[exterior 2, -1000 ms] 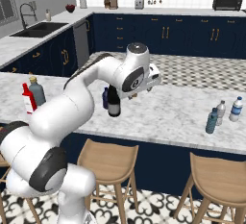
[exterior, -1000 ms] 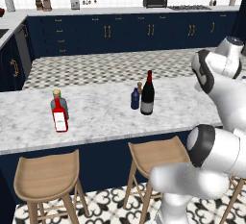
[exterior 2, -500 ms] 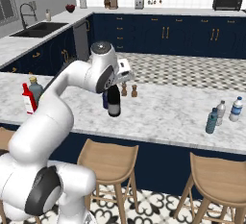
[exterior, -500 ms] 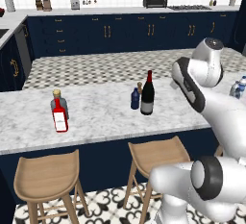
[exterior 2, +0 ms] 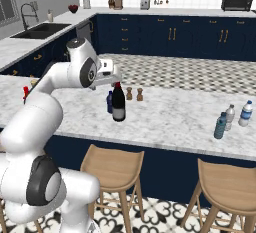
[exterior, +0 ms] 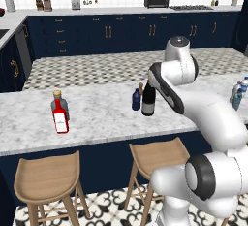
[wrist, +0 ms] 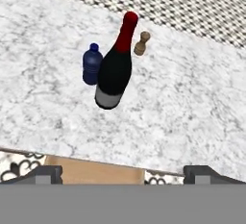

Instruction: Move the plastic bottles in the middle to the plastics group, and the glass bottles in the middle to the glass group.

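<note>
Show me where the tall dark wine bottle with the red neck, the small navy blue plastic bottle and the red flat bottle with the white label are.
tall dark wine bottle point(wrist: 114, 74), hand view, on its dark body.
small navy blue plastic bottle point(wrist: 91, 65), hand view, on its side.
red flat bottle point(exterior: 60, 117), left base view, on its white label.

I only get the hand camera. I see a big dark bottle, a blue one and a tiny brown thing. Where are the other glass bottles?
Observer: A red flat bottle stands far along the counter, to the arm's left, with a squat bottle right behind it.
Operator: Where are the water bottles?
Observer: Three water bottles stand near the counter's other end, to the right.
Operator: Is there just one brown thing?
Observer: No, a second brown shaker stands beside the first brown shaker, behind the wine bottle.
</note>
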Tool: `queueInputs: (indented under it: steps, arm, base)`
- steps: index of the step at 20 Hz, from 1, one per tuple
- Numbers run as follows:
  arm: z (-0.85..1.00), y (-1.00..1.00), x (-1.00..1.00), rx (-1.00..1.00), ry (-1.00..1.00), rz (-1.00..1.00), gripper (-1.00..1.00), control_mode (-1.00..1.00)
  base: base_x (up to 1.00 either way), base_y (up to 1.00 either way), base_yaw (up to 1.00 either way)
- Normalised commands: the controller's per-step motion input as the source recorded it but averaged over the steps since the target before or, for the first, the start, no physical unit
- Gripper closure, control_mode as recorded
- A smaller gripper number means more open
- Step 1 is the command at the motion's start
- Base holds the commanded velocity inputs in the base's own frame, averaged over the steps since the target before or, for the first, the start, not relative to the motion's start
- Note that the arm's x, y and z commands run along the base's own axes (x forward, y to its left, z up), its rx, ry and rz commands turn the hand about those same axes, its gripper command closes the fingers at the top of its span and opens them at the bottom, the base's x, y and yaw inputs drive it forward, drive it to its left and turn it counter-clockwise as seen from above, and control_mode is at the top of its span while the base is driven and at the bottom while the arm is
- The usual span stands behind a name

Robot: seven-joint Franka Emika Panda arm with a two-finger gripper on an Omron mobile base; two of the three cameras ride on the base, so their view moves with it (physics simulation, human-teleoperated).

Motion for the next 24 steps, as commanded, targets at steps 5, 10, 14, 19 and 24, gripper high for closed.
queueInputs:
  steps: [5,10,14,19,24]
  arm:
    - [-0.11,-0.01,0.47,0.15,0.07,-0.02,-1.0,-1.0]
    - [-0.21,0.0,0.14,0.17,-0.01,0.0,-1.0,-1.0]
    - [-0.17,0.0,0.23,0.0,-0.03,0.0,-1.0,-1.0]
    - [-0.01,0.01,0.57,0.0,0.0,0.0,-1.0,-1.0]
    - [-0.03,0.0,0.29,0.0,-0.08,0.0,-1.0,-1.0]
  base:
    - [0.0,0.0,0.0]
    - [0.0,0.0,0.0]
    - [0.0,0.0,0.0]
    - [0.0,0.0,0.0]
    - [0.0,0.0,0.0]
